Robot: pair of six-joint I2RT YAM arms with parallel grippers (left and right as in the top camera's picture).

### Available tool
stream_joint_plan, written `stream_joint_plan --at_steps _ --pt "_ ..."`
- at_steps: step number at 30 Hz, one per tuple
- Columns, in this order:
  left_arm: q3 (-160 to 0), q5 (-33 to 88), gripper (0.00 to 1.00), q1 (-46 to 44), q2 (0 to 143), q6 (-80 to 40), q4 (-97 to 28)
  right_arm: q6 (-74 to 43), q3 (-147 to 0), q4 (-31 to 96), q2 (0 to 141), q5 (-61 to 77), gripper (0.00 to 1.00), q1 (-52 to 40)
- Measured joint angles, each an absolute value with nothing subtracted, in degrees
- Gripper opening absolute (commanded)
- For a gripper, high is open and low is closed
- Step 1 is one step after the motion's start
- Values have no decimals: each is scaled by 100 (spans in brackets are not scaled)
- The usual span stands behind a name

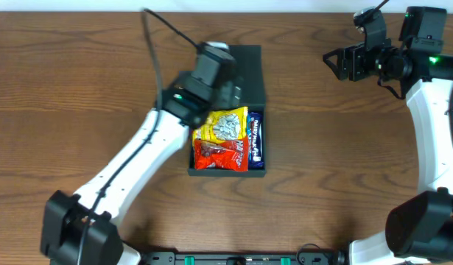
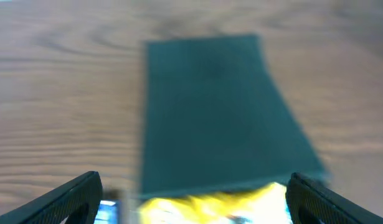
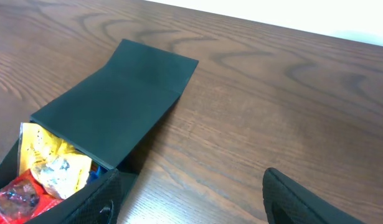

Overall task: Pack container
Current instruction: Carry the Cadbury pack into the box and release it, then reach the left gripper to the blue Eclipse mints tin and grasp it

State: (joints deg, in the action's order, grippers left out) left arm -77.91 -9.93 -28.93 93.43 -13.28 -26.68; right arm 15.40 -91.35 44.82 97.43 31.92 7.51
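Observation:
The container (image 1: 226, 173) is a dark teal-black box in the middle of the table, and its lid (image 1: 250, 73) is folded back flat behind it. Inside lie a yellow packet (image 1: 222, 125), a red packet (image 1: 220, 154) and a blue packet (image 1: 255, 140). My left gripper (image 1: 215, 81) hovers over the box's back edge. It is open, and the yellow packet (image 2: 216, 202) lies loose below its spread jaws, with the lid (image 2: 210, 112) ahead. My right gripper (image 1: 340, 62) is open and empty at the far right, well away from the box; its view takes in the lid (image 3: 122, 99).
Apart from a small blue item just left of the box, the wooden table (image 1: 79, 73) stretches out bare to the left and between the box and the right arm. The left arm (image 1: 138, 162) crosses diagonally from the front left corner. The right arm (image 1: 440, 125) stands along the right edge.

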Motion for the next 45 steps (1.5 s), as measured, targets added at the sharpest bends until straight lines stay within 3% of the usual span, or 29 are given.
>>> stream_joint_plan --at_steps 13,18,20,25,45 --pt "-7791 -1260 98 -1310 9478 -1009 -3428 1538 -9135 4473 9743 3192 74 751" --pt "-7791 -873 100 -1291 10088 -882 -3546 1470 -9135 4471 9743 3192 74 751" --pt "-7791 -792 94 -1291 10272 -867 -3607 1452 -9135 4471 9743 3192 74 751" --pt "-7787 -690 92 -1291 10604 -805 -3826 1422 -9135 4471 9743 3192 75 751" --pt "-6740 49 90 -1221 10641 -499 -3269 1295 -9137 4556 9743 3192 75 751"
